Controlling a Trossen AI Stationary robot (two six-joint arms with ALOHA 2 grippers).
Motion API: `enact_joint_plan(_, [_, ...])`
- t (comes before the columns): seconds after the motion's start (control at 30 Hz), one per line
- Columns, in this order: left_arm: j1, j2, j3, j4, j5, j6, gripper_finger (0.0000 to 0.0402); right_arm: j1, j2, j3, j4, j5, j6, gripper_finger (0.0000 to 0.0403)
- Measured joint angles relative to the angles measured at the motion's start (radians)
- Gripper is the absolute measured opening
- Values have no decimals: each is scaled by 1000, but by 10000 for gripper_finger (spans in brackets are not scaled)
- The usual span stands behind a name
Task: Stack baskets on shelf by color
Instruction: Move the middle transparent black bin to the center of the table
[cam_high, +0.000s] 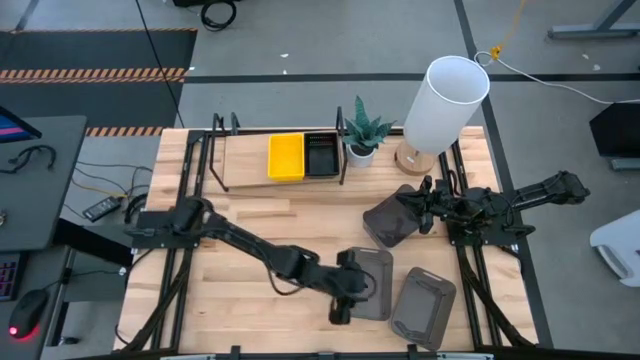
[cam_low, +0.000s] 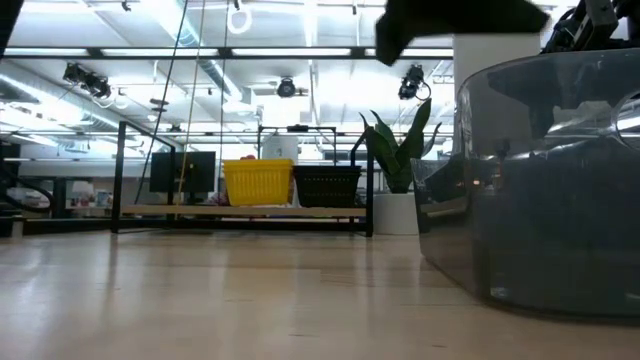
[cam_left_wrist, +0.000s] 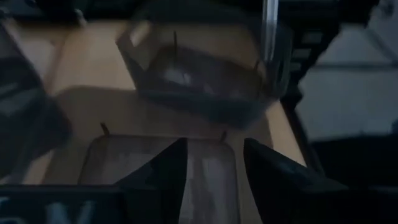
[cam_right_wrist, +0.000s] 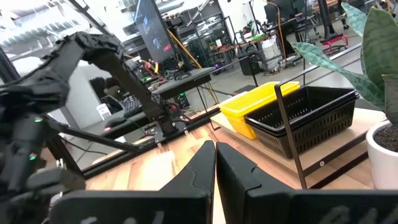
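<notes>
A: How far along?
B: Yellow baskets (cam_high: 285, 157) and black baskets (cam_high: 321, 156) sit on the far shelf (cam_high: 245, 160).
A: The grey ones?
B: All off it. Right gripper (cam_high: 421, 206) is shut and empty above one grey basket (cam_high: 390, 220); left gripper (cam_high: 343, 306), parted, hovers at another (cam_high: 372, 284); the third (cam_high: 423, 305) lies near.

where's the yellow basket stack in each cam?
High: yellow basket stack on the shelf, top centre.
Low: centre-left, far back.
Left wrist: not in view.
Right wrist: right of centre.
Shared landmark: black basket stack touching its side.
</notes>
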Motion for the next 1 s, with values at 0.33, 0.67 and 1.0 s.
enact_joint_plan(0.33, [-33,163,257,-226,129,68,255,0,0,0,1,0,0,19])
enact_joint_plan(0.67, [-74,207,271,-365,17,99,229,0,0,0,-1,0,0,19])
enact_joint_plan(1.0, [-69,221,272,-426,13,103,84,0,0,0,-1,0,0,19])
